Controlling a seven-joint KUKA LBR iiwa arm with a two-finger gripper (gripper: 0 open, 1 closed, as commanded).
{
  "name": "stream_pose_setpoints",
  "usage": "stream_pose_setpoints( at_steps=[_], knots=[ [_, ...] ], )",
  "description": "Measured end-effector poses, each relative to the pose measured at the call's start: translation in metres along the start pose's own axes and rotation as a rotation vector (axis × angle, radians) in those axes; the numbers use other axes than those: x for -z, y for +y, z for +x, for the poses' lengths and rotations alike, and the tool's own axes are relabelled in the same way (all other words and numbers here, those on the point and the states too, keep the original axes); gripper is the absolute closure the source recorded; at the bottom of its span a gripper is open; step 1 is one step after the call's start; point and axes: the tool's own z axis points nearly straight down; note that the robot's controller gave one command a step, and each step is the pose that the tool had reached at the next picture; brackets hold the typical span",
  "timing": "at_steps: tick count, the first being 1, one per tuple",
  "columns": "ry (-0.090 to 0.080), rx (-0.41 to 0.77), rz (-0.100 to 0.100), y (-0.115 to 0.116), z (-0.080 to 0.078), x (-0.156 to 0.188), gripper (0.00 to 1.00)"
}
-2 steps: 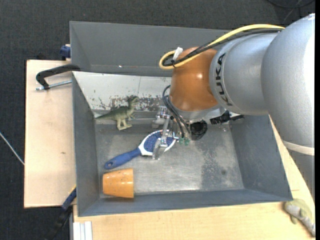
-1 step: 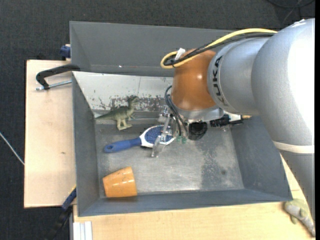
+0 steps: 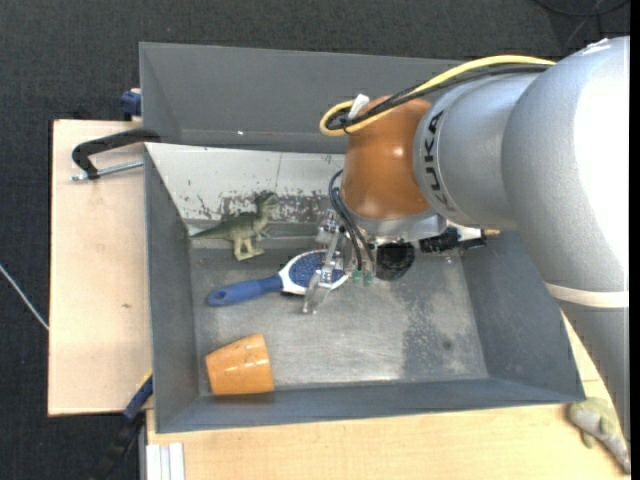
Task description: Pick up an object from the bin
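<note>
You are looking down into a grey metal bin (image 3: 168,298) with three loose things on its floor. The silver arm (image 3: 560,148) reaches in from the right and bends down over the middle of the bin. Its rounded orange wrist cover (image 3: 385,168) sits above the back half of the floor, and a yellow cable (image 3: 480,65) loops along its top.

Below that cover the jaws hang low over the middle of the floor. They are right above the head of a brush with a blue plastic handle and an oval white head (image 3: 250,289). The brush lies flat, with its handle pointing toward the left wall and its head toward the centre, where bright metal parts of the tool cross it. You cannot tell from here whether the jaws are apart or together, or whether they touch the brush head.

A small green toy dinosaur (image 3: 240,230) stands upright just behind the brush, close to the foot of the back wall. Its tail points left and its head is raised toward the arm. It is near the brush handle but apart from it.

An orange plastic cup (image 3: 240,365) lies on its side in the front left corner, close to the front wall. It is well apart from the brush, the dinosaur and the jaws.
</note>
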Motion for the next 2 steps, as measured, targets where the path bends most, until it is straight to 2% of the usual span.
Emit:
stream_pose_setpoints(
  at_steps=[1,2],
  knots=[
    [-0.006,-0.001,-0.002,0.000,-0.002,0.002,1.00],
    [-0.006,0.001,-0.001,0.002,-0.004,0.073,1.00]
  ],
)
